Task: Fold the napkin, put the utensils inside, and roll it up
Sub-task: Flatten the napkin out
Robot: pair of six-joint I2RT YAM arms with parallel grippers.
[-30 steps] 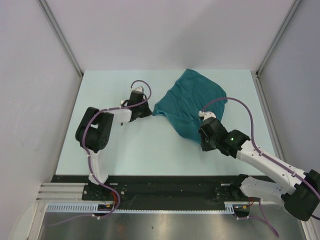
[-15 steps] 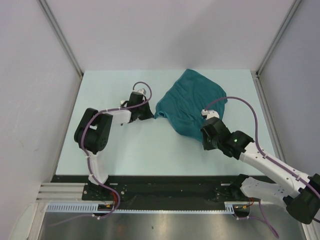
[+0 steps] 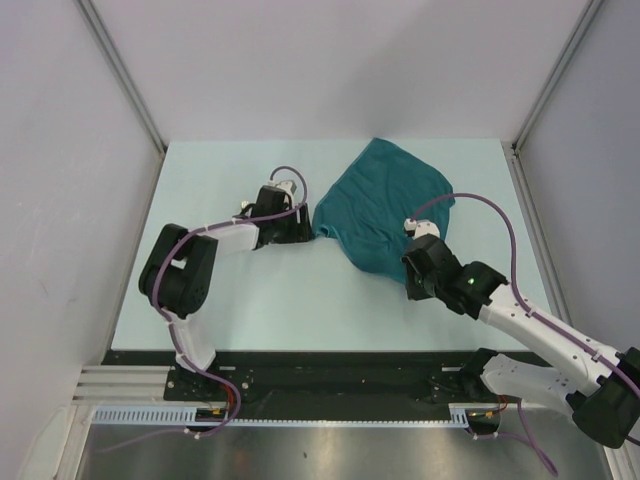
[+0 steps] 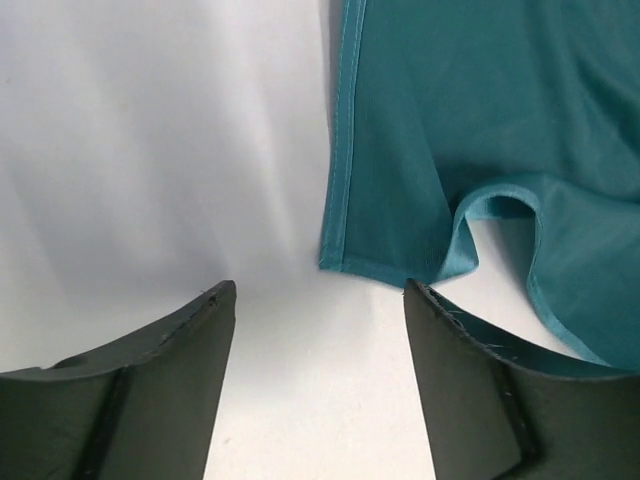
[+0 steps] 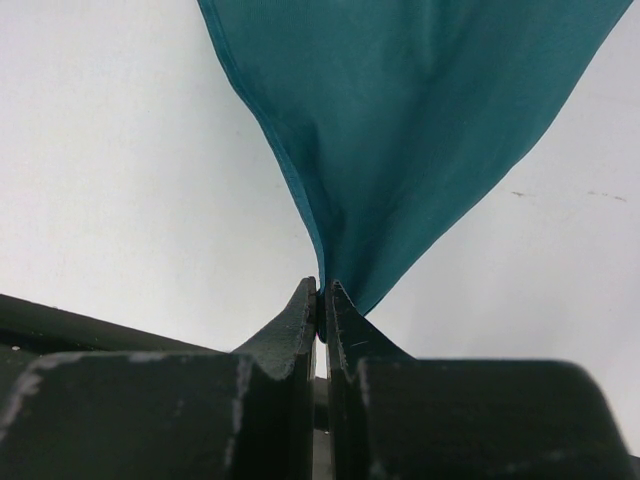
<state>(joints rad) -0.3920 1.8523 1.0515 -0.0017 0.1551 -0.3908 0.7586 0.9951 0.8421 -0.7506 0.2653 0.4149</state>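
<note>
Risk: right hand (image 5: 321, 297), clenched on a thin napkin (image 5: 420, 120) corner, may lose it; left hand (image 4: 317, 292), spread open, could shove the near corner away.

One teal napkin (image 3: 385, 205) lies toward the upper right of the frame. There are two grippers, the left gripper (image 4: 315, 300) and the right gripper (image 5: 320, 300), and one pale table (image 3: 290, 300).

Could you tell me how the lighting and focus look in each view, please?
Top external: even, diffuse light, mild sheen on the metal strip at the bottom. Left wrist: soft grey shadow bands across the table; napkin hem sharp. Right wrist: the right gripper shows dark with little detail, napkin evenly lit.
</note>
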